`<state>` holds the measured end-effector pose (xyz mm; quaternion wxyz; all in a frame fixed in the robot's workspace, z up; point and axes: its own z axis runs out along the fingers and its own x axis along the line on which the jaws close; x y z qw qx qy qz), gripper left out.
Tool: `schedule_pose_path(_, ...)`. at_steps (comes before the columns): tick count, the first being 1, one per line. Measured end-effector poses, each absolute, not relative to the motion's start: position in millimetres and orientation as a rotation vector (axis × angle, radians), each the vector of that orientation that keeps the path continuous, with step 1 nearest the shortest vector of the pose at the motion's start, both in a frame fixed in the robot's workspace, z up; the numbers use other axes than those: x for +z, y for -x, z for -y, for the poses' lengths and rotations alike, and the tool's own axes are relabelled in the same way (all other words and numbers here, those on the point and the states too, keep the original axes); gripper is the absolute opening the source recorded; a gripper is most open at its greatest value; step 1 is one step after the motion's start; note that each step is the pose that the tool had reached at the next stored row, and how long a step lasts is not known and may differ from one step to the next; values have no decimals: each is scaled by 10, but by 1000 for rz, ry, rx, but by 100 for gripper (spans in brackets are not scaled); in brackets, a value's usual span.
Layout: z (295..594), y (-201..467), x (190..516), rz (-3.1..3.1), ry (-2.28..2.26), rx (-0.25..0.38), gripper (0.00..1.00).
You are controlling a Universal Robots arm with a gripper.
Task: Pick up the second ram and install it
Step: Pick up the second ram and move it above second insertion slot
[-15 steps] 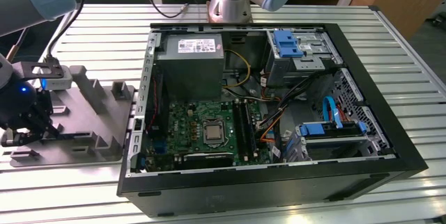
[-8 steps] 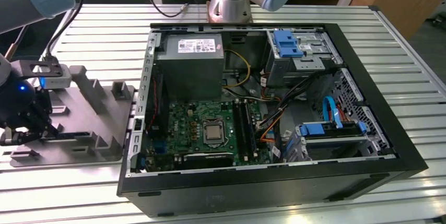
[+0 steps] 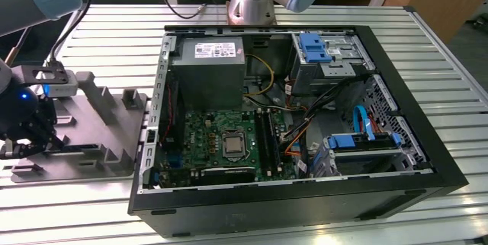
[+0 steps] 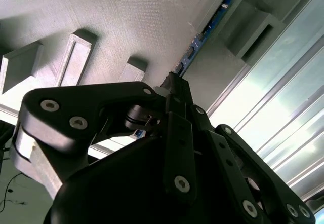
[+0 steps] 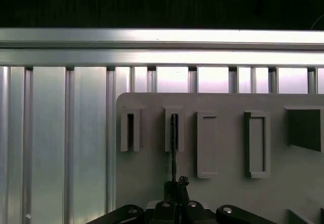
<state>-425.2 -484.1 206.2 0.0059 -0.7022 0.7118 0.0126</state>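
Note:
The second ram [image 4: 205, 34] is a thin dark stick with a bluish-green edge. It stands on edge in a slot of the grey parts tray [image 4: 126, 21]. In the first wrist view the ram [image 5: 173, 148] shows edge-on, running from a tray slot to my fingertips. My gripper [image 5: 175, 184] is shut on the ram's middle, and in the second wrist view its black fingers [image 4: 177, 127] meet at my gripper [image 4: 171, 88] around the stick. In the exterior view my gripper [image 3: 23, 136] hangs over the tray [image 3: 99, 142] at the exterior view's left, beside the open computer case [image 3: 412, 159].
The case holds a green motherboard [image 3: 217, 136] with dark memory slots [image 3: 267, 136], a grey power supply [image 3: 206, 68], blue drive brackets [image 3: 312, 48] and loose cables [image 3: 305, 125]. The tray has several other upright slots [image 5: 255, 143]. Everything rests on a slatted metal table [image 3: 442, 56].

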Motion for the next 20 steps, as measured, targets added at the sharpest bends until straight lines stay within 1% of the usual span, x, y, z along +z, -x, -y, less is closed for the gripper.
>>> schedule_pose_path(7, 4841, 4252, 2170, -2228, 2198, 40, 11)
schedule_pose_path(20, 4841, 4252, 2620, -2227, 2198, 40, 11)
